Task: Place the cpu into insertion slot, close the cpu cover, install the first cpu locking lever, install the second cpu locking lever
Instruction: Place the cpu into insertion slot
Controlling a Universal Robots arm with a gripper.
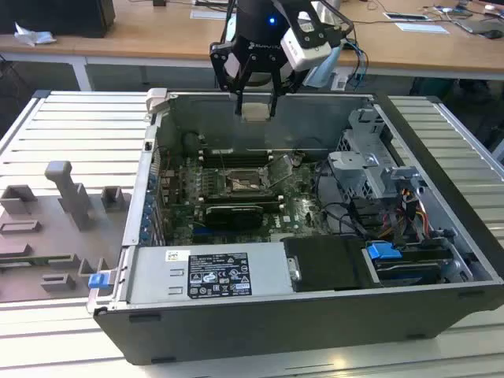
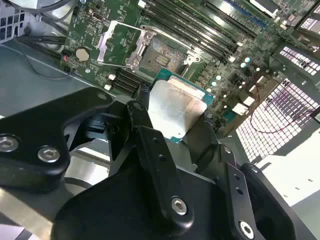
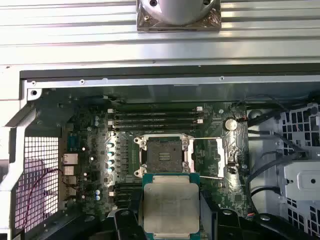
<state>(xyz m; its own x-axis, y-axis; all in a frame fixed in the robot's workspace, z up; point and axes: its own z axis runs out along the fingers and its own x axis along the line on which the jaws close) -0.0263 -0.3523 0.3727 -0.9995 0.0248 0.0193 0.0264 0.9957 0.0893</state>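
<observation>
The gripper [image 1: 256, 104] hangs high over the open case, its fingers closed on two opposite edges of the cpu [image 3: 171, 207], well above the bare insertion slot [image 3: 164, 154]. I'd judge the chip light, stiff and slick-topped with a delicate underside, so an edge hold suits it.

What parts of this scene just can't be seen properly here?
Small flat square chip with silvery-grey metal top: one edge cut off by the first wrist view's frame.
Black hand holding it: its arm cut off at the exterior view's top edge.
Square dark-centred socket: its contacts too small, exterior view.
</observation>
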